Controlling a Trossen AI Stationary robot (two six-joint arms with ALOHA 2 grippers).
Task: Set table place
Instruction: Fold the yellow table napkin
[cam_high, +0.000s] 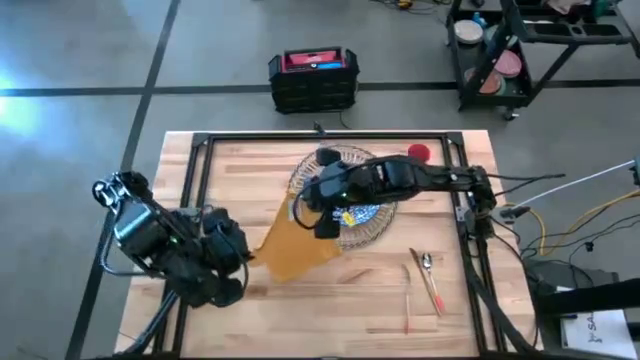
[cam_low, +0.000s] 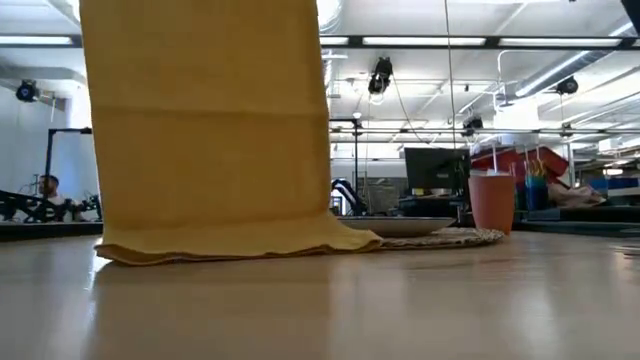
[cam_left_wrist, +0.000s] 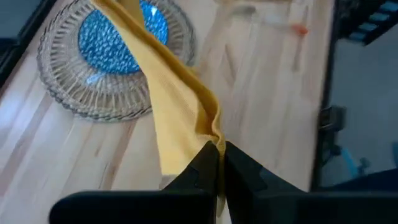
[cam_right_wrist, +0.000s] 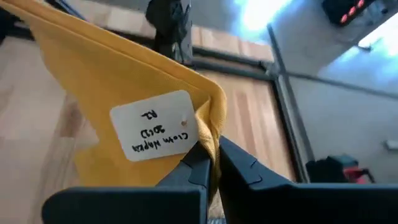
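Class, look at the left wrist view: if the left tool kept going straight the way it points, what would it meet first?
The left tool is shut on the yellow napkin. Straight ahead, past that cloth, lies the woven placemat carrying the blue patterned plate. It would probably meet the placemat's rim first, though depth is uncertain.

Black crate (cam_high: 313, 79) (red top) on floor; black cart (cam_high: 520, 45) nearby.

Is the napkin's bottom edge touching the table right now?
Touching. The low view shows the yellow napkin hanging with its hem resting on the table, no gap beneath.
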